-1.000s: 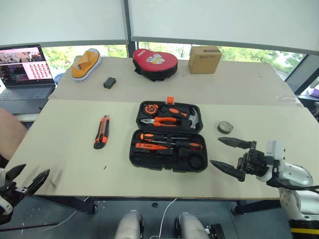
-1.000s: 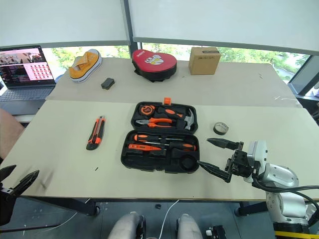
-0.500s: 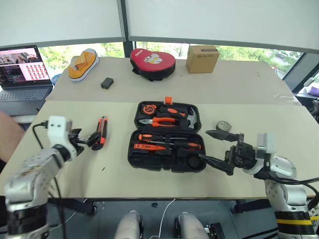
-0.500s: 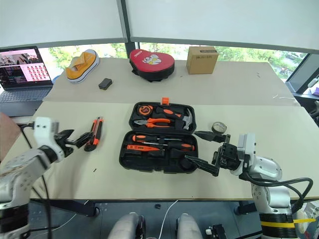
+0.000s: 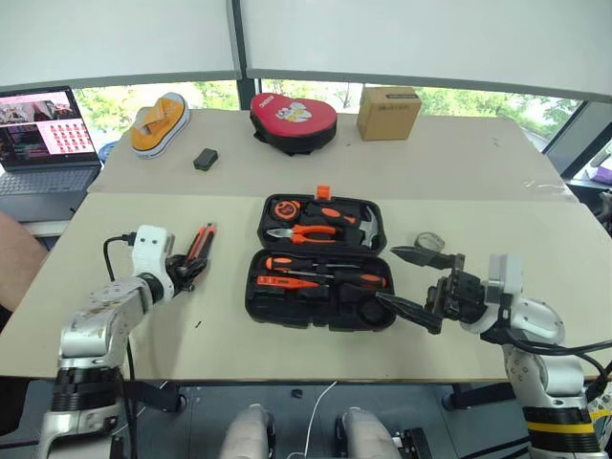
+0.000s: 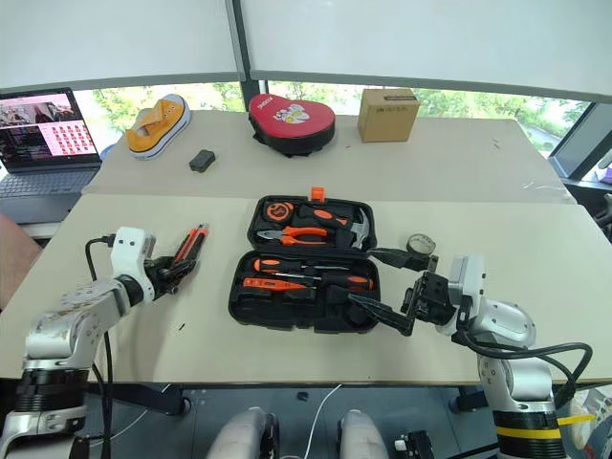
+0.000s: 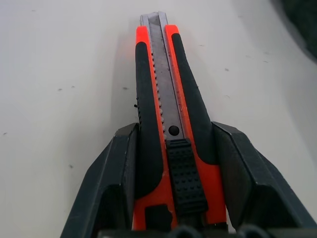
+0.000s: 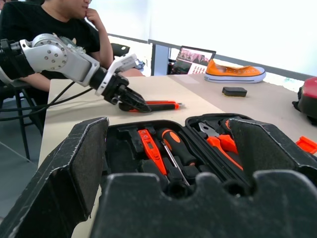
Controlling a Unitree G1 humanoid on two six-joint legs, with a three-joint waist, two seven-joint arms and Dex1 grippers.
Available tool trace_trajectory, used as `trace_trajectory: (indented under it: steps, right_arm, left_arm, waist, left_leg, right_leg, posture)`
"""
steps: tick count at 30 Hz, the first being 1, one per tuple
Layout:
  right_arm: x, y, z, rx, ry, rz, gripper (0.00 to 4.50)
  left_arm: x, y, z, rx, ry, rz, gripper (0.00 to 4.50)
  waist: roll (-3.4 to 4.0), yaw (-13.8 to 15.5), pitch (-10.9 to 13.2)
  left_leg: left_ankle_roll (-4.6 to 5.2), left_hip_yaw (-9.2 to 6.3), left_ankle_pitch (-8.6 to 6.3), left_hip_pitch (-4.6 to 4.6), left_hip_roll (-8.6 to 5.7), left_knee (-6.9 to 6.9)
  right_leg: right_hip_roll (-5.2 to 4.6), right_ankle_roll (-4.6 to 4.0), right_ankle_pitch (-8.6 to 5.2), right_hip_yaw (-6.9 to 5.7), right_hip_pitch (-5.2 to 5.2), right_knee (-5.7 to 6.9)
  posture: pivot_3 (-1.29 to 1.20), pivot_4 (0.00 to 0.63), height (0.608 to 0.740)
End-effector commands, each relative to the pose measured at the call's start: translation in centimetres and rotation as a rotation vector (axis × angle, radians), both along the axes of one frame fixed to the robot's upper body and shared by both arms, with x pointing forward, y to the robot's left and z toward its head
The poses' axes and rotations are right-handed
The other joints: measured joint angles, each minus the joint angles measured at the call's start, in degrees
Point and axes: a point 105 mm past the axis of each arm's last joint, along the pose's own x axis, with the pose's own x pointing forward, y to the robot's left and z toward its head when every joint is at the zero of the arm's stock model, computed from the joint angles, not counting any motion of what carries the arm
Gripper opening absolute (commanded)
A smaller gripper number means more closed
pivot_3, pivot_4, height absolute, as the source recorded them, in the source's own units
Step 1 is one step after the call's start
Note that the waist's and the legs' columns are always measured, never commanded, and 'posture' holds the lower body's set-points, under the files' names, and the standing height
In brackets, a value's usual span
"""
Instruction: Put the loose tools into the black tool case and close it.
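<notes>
From the head views, our left gripper (image 5: pixel 186 268) is on the near end of the utility knife (image 5: pixel 198 246), which lies on the table (image 5: pixel 124 220) left of the open tool case (image 5: pixel 323 263), long axis running away from us. Our right gripper (image 5: pixel 413 285) hangs wide open at the case's right edge, tape roll (image 5: pixel 431 243) just beyond it. Left wrist view: both fingers (image 7: pixel 111 183) hug the knife's sides, so we'd call it gripped. Right wrist view: the case's slots already hold screwdrivers (image 8: pixel 176 148), and nothing blocks the path over.
</notes>
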Motion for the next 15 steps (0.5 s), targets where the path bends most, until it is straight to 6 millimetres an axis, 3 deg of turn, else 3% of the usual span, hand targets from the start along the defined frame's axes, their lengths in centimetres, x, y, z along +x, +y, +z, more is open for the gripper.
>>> trace_trajectory:
  steps: [1, 5, 7, 9, 11, 15]
  right_arm:
    - [-0.6, -0.5, 1.2, -0.014, -0.039, 0.005, 4.5]
    - [-1.0, -1.6, 1.2, -0.047, -0.026, -0.011, 4.5]
    - [-1.9, -2.1, -0.1, -0.145, 0.009, 0.032, 4.5]
    - [-2.5, -2.6, -0.9, -0.201, 0.036, 0.053, 4.5]
    - [-2.9, -2.8, -1.1, -0.205, 0.054, 0.05, 4.5]
    - [-3.4, -2.8, -1.0, -0.193, 0.066, 0.044, 4.5]
  left_arm:
    - [-0.9, -0.3, 5.3, 0.097, -0.249, -0.274, 1.79]
    - [-4.1, -3.6, 6.7, 0.119, -0.232, -0.686, 1.79]
    - [-6.3, -7.0, 6.2, 0.189, -0.183, -0.972, 1.79]
    - [-7.7, -9.4, 5.3, 0.26, -0.13, -1.15, 1.79]
    - [-7.0, -11.8, 4.6, 0.299, -0.115, -1.177, 1.79]
    - [-6.1, -14.2, 3.6, 0.314, -0.075, -1.185, 1.79]
  waist:
    - [0.0, -0.01, 0.0]
    - [0.01, 0.22, 0.0]
    - [0.04, 0.62, 0.02]
    - [0.05, 1.08, 0.02]
    - [0.04, 1.03, 0.02]
    - [0.04, 0.61, 0.02]
  left_leg:
    - [-0.03, 0.01, 0.02, -0.07, 0.01, -0.02]
    - [-0.09, 0.11, 0.06, -0.24, -0.05, -0.17]
    - [-0.06, 0.16, 0.05, -0.27, -0.08, -0.18]
    - [0.02, 0.17, 0.01, -0.33, -0.16, -0.18]
    - [0.1, 0.25, -0.02, -0.35, -0.18, -0.18]
    - [0.21, 0.25, 0.05, -0.38, -0.29, -0.1]
  right_leg:
    - [-0.03, -0.04, -0.01, 0.0, -0.11, 0.01]
    - [-0.32, -0.11, -0.03, -0.03, -0.3, -0.01]
    - [-0.36, -0.11, -0.03, -0.06, -0.3, -0.09]
    - [-0.4, -0.11, -0.03, -0.11, -0.26, -0.23]
    - [-0.36, -0.09, -0.03, -0.05, -0.24, -0.28]
    - [-0.06, 0.13, 0.06, 0.06, -0.22, -0.26]
  posture:
    - [0.0, 0.15, 0.74]
    - [0.0, 0.15, 0.74]
    - [0.0, 0.15, 0.74]
    - [0.0, 0.15, 0.74]
    - [0.0, 0.15, 0.74]
    - [0.0, 0.15, 0.74]
